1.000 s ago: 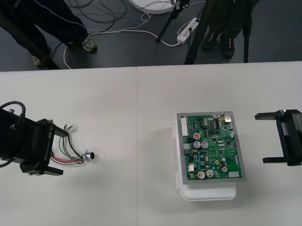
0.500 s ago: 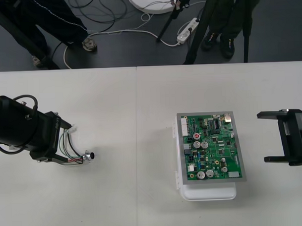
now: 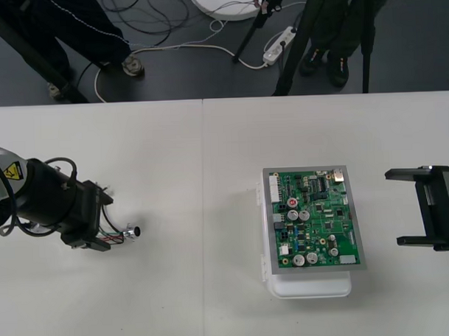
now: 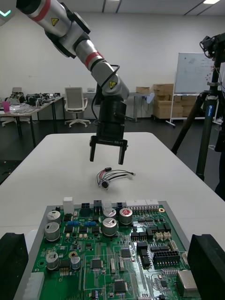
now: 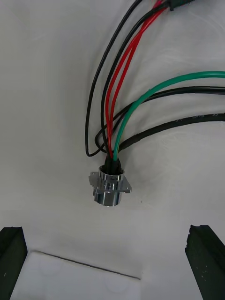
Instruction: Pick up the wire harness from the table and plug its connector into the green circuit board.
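Okay, harness lies flat on the counter, far left side, well apart from the board. Not plugged in.

Harness look: a few thin wires, two red, one green and several black, which bow out in loose loops and gather into one bundle at the socket. Socket is round, shiny metal, with a small flat flange with corner tabs, lying on its side on the counter. From the front, the socket points toward the board and the wires run back under the left claw. Plug end sits under that claw, and I cannot make it out.

Left claw: fingers wide apart, at the two bottom corners of its wrist view, with nothing between them but bare counter. Socket lies just ahead of the gap, centred. Seen from the right wrist, the claw hangs tips down right by the harness; it is clear of the wires.

Right claw: at the right edge of the counter, beside the board and apart from it, fingers spread wide, gripping nothing.

Board is green, packed with silver capacitors and black chips, in a grey frame on a white base, right of centre.
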